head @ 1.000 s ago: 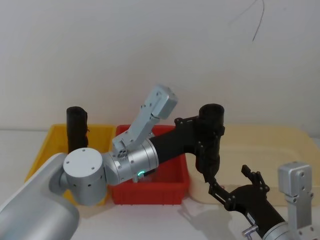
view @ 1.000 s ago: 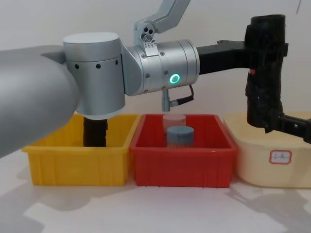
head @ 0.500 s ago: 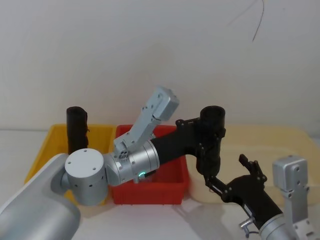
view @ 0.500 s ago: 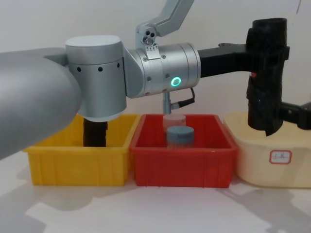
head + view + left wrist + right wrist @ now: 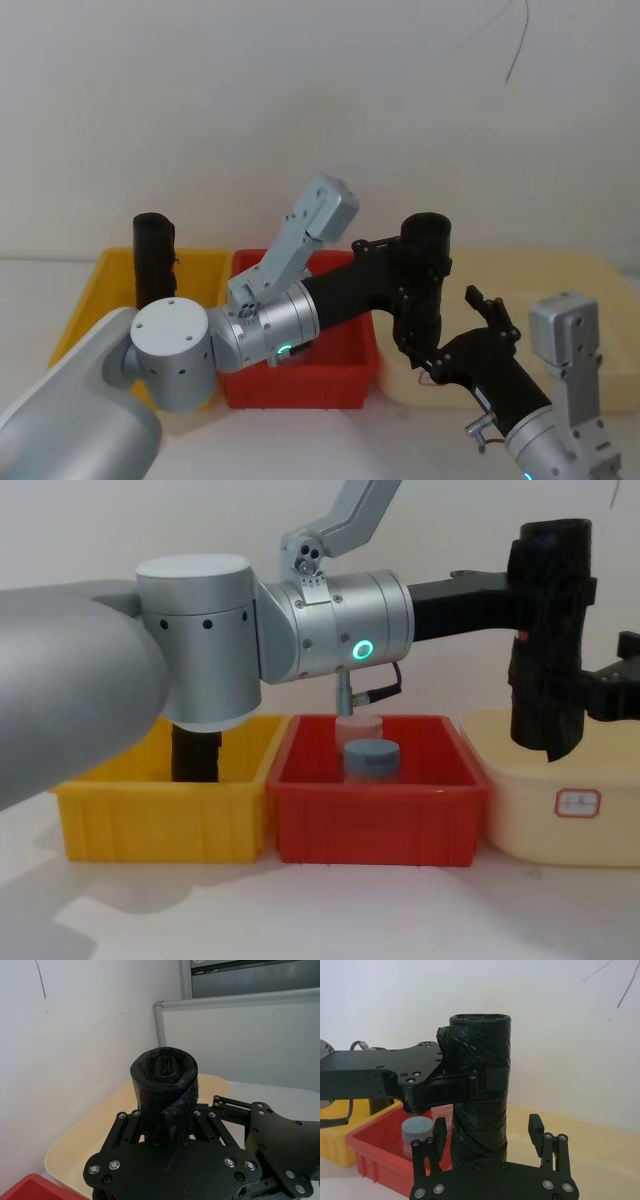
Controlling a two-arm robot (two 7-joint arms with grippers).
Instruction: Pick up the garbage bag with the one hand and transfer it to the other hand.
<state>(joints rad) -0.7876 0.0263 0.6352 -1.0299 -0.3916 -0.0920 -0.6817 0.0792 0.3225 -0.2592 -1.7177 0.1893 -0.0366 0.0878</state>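
The garbage bag (image 5: pixel 548 640), a glossy black crinkled roll, stands upright in the air over the left rim of the cream tub (image 5: pixel 560 830). My left gripper (image 5: pixel 416 276), on the green-ringed arm, is shut on the upper half of the garbage bag (image 5: pixel 426 230). In the right wrist view one of its fingers (image 5: pixel 470 1084) crosses the front of the garbage bag (image 5: pixel 480 1045). My right gripper (image 5: pixel 487 1127) is open, with a finger on each side of the bag's lower part, apart from it. From the head it sits low right of the bag (image 5: pixel 452 335).
A yellow bin (image 5: pixel 160 820) at the left holds a slimmer black roll (image 5: pixel 152 258). The red bin (image 5: pixel 380 825) in the middle holds a grey-lidded jar (image 5: pixel 371 758). The left arm's thick silver body (image 5: pixel 200 640) spans above both bins.
My right gripper has risen and moved in toward the bag, so its open fingers now straddle the bag's lower end. The left gripper and the bag have hardly moved.
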